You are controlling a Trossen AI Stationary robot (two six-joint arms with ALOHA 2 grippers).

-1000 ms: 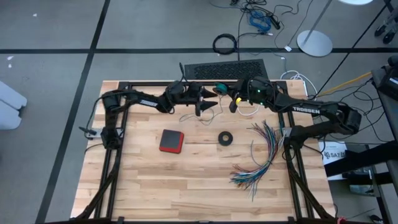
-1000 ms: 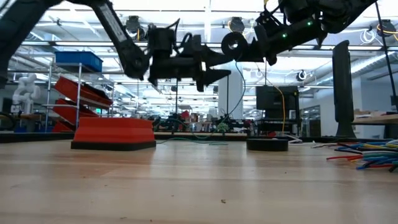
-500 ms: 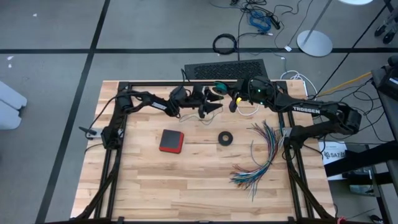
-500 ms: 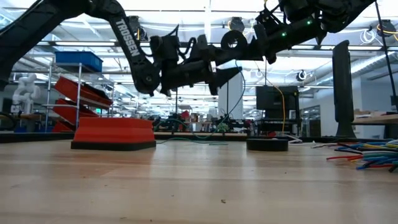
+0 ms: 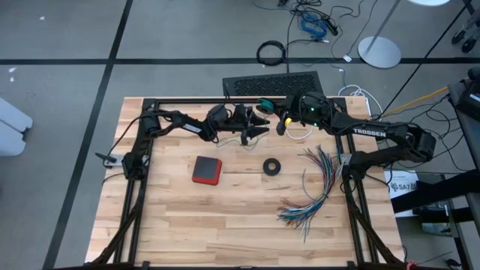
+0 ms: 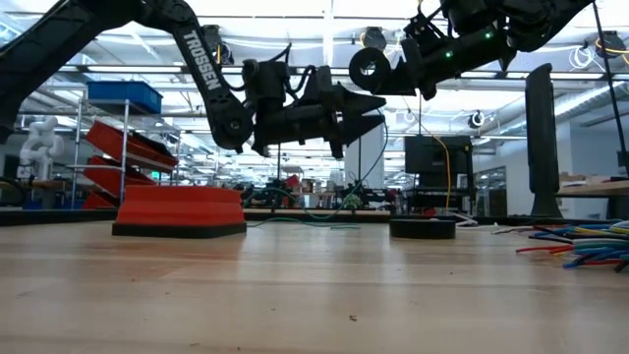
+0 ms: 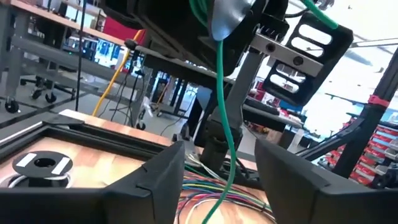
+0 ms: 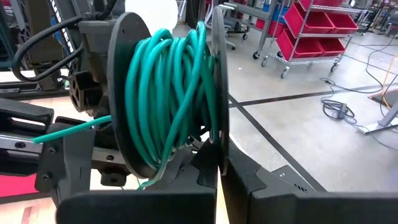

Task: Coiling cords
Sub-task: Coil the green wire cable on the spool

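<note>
A dark spool (image 8: 168,93) wound with the teal-green cord (image 8: 165,106) is held in the air by my right gripper (image 8: 219,177) over the table's far middle; it also shows in the high view (image 5: 264,104) and the low view (image 6: 371,69). A free strand of the teal cord (image 7: 222,143) hangs from the spool and passes between the open fingers of my left gripper (image 7: 217,171), which is just left of the spool (image 5: 261,124); I see no touch. The white cord (image 5: 300,136) lies on the table under my right arm. My right gripper is shut on the spool's thin outer flange (image 8: 219,146), pinching its rim between the two fingers. The fingers come level from the table's right. The spool is lifted clear of the table, its round face toward the table's near edge.
A red-and-black box (image 5: 206,170) and a small black ring (image 5: 271,166) lie mid-table. A fanned bundle of multicoloured wires (image 5: 315,187) lies at the right. A black perforated panel (image 5: 270,82) sits at the far edge. Bare wood lies along the near side.
My left gripper has moved toward the table's right edge and a little down, closing in on the spool, until the hanging teal strand sits between its fingers. My right gripper and the spool have stayed where they were.
</note>
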